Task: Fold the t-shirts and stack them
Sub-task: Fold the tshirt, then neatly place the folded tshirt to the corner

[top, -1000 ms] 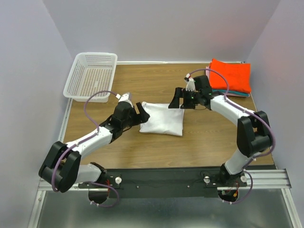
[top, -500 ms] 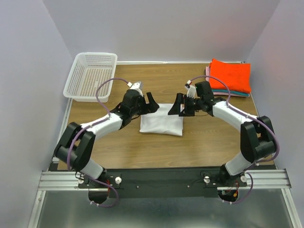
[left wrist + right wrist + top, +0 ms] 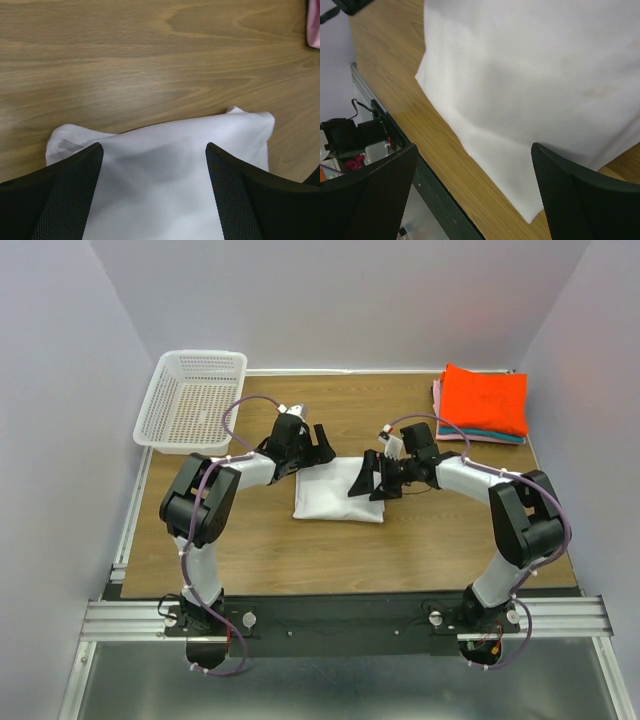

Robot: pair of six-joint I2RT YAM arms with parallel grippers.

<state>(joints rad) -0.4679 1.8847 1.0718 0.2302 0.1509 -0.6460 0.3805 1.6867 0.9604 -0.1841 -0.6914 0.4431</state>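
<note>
Both grippers hover with fingers spread wide and empty over a folded white t-shirt [image 3: 338, 490] lying flat at the middle of the wooden table [image 3: 420, 535]. The left gripper [image 3: 320, 447] sits at the shirt's far left corner; its wrist camera shows the cloth's far edge running between the two fingers. The right gripper [image 3: 364, 484] is above the shirt's right half, the white cloth filling the gap between its fingers. Whether either touches the cloth cannot be told. At the table's far right corner, well apart, an orange-red shirt [image 3: 485, 400] tops a stack above teal [image 3: 500, 438] and pink [image 3: 438, 395] shirts. A white basket [image 3: 195, 400] sits far left.
</note>
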